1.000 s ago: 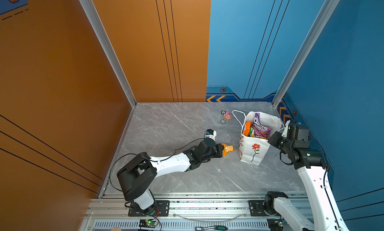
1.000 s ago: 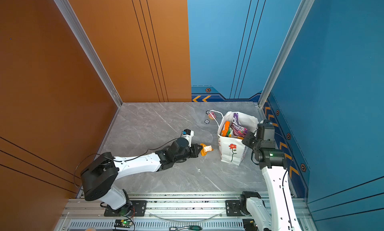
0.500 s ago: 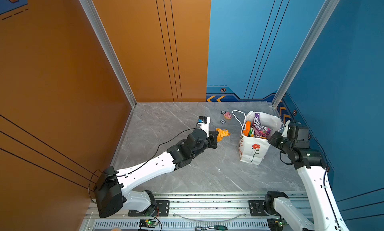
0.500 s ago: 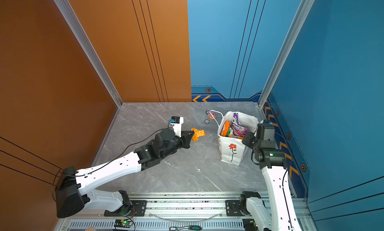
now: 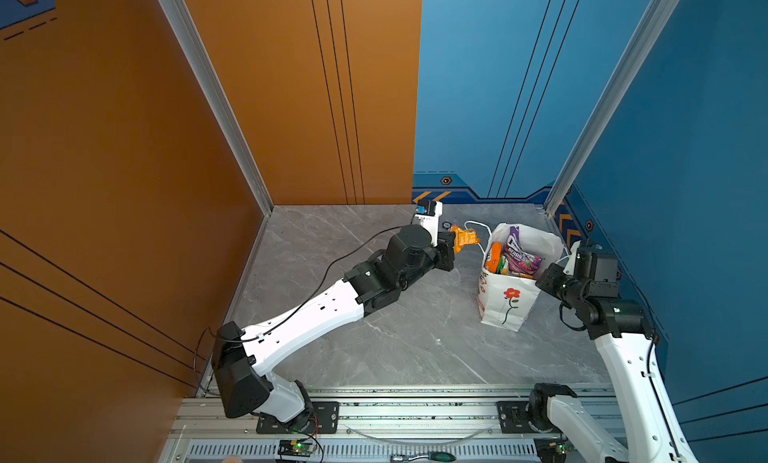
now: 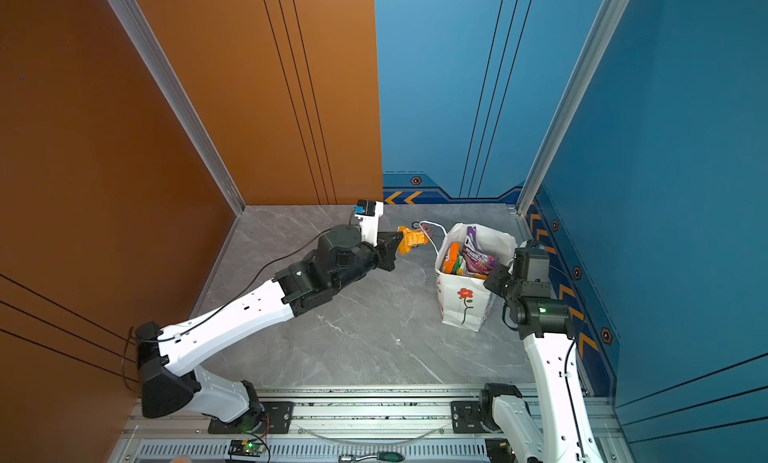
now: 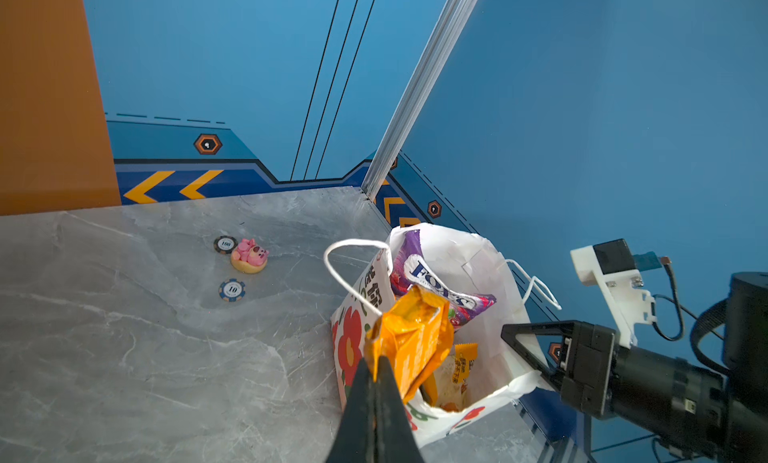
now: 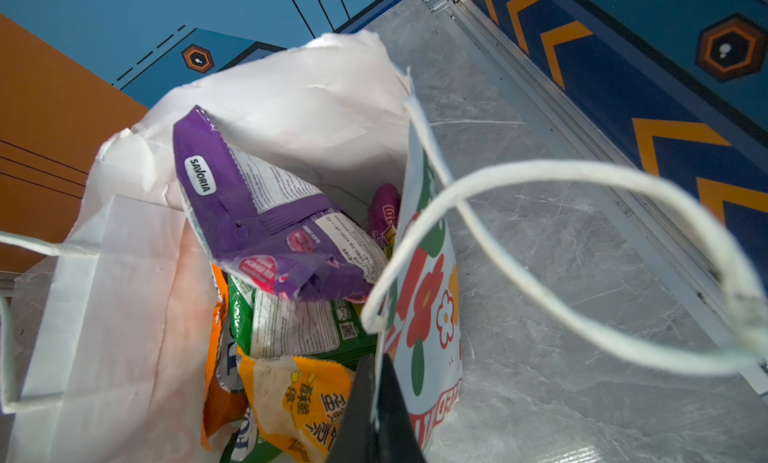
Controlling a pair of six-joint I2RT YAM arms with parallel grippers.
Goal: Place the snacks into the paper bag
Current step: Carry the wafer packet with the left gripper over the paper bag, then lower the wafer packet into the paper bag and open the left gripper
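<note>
My left pincer point(image 7: 376, 367) is closed tight on the crimped end of a small orange snack packet point(image 7: 411, 340), which sticks up from between the two black fingers. In both top views the packet point(image 5: 464, 238) hangs off the bench point(image 5: 374, 348), just beside the paper bag point(image 5: 503, 311) on its left and close to the cord handle point(image 7: 353, 265), but not over the opening.

My right pincer point(image 8: 376, 382) is closed on the bag's rim, with the printed paper wall pinched between the fingers. The bag stands upright near the bench's far right corner, its mouth open and its red flower facing the front.

Other snacks are already inside. A purple FOX'S packet point(image 7: 436, 282) leans against the back wall and reaches nearly up to the rim. Below it lie a green packet point(image 8: 291, 328) and a yellow-orange packet with Chinese characters point(image 8: 303, 394). An orange packet point(image 8: 218, 357) is pressed against the side wall. How many more lie underneath I cannot tell.

On the bench to the left of the bag sit a pink toy figure point(image 7: 249, 255) and two poker chips. One chip marked 100 point(image 7: 225, 244) is touching the figure, and one marked 10 point(image 7: 232, 289) lies a little apart from it.
</note>
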